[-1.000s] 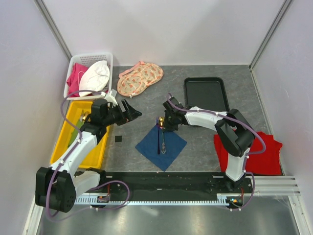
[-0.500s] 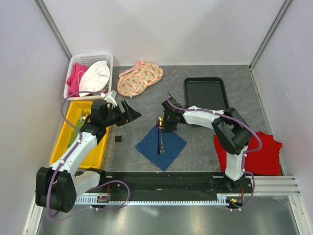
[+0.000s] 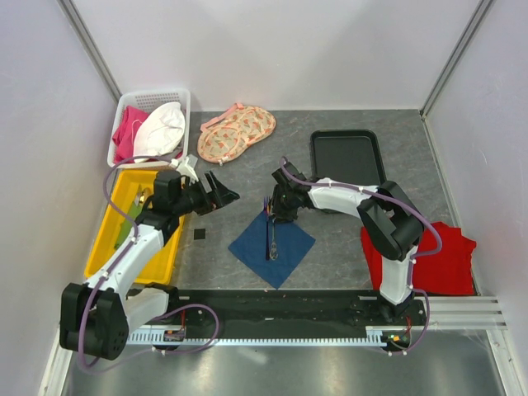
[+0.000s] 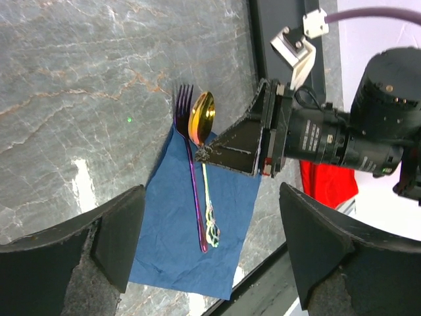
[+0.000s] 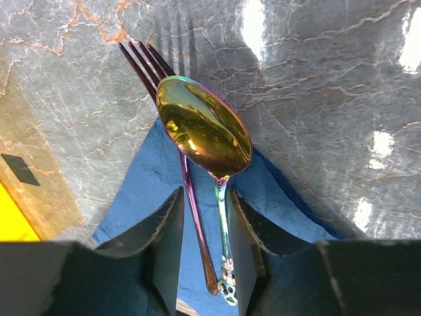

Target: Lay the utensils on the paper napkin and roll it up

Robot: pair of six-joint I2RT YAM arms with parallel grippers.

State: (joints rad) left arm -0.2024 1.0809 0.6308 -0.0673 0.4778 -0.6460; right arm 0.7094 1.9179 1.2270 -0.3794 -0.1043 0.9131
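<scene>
While the right gripper was closed tight one second ago, its jaws now stand partly apart and pinch nothing. The handles of the spoon and the fork both pass through the gap (whether a finger brushes the spoon handle, I cannot tell). So the spoon has just been let go. It lies beside the fork on the paper napkin. The handles rest on the blue sheet, while the gold bowl and the tines reach past its far corner onto the table, and the bowl covers part of the tines. The left gripper hovers wide open and empty, near the napkin's left side but apart from it, as it did before. In my judgement the placing is done for these two pieces, and the rolling can begin once the right arm lifts away. The heads sticking out past the corner may need some care.
</scene>
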